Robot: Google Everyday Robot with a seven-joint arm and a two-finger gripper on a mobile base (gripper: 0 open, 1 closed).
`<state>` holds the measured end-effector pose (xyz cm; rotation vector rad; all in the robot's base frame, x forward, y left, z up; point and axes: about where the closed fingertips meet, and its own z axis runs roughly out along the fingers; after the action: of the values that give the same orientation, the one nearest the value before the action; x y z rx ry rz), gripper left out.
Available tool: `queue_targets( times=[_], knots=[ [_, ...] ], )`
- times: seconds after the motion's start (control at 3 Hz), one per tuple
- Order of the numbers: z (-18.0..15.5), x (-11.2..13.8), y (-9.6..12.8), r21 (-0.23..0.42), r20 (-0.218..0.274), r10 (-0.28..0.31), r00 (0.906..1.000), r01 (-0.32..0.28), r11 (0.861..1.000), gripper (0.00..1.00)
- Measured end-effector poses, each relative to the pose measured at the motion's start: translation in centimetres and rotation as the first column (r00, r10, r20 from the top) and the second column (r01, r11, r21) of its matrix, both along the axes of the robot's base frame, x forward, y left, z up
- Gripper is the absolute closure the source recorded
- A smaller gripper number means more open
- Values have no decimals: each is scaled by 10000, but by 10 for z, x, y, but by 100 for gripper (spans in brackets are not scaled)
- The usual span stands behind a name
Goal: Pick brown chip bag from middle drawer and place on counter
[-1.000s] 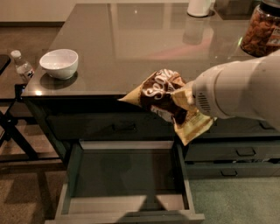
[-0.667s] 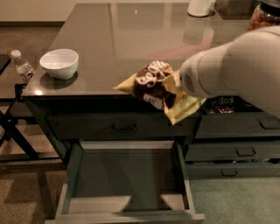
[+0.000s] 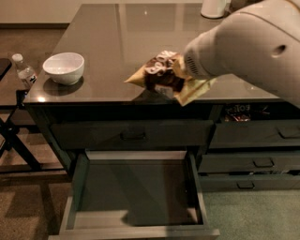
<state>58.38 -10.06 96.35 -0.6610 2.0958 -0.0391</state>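
Observation:
The brown chip bag [image 3: 157, 75], dark brown with pale yellow edges, hangs just above the front edge of the counter [image 3: 117, 42]. My gripper [image 3: 180, 70] is shut on the bag's right side; the big white arm hides most of it. Below, the middle drawer [image 3: 136, 187] is pulled wide open, and its flat dark floor shows nothing in it.
A white bowl [image 3: 63, 68] sits on the counter's left front corner. A water bottle [image 3: 23, 71] stands on a dark folding stand [image 3: 9, 136] to the left. A white container [image 3: 213, 7] is at the counter's back. A right-hand drawer [image 3: 239, 112] shows snack packets.
The arm has risen and moved further over the counter, carrying the bag from in front of the counter edge to just above the countertop.

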Motion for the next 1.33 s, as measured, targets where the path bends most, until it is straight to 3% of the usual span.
queue_targets(
  times=[0.33, 0.67, 1.33],
  knots=[
    [-5, -6, 1, 277, -129, -56, 9999, 60, 9996, 100],
    [-9, 24, -1, 727, -166, -404, 9990, 415, 9965, 100],
    [-15, 82, 7, 1093, -136, -461, 9988, 473, 9929, 100]
  ],
)
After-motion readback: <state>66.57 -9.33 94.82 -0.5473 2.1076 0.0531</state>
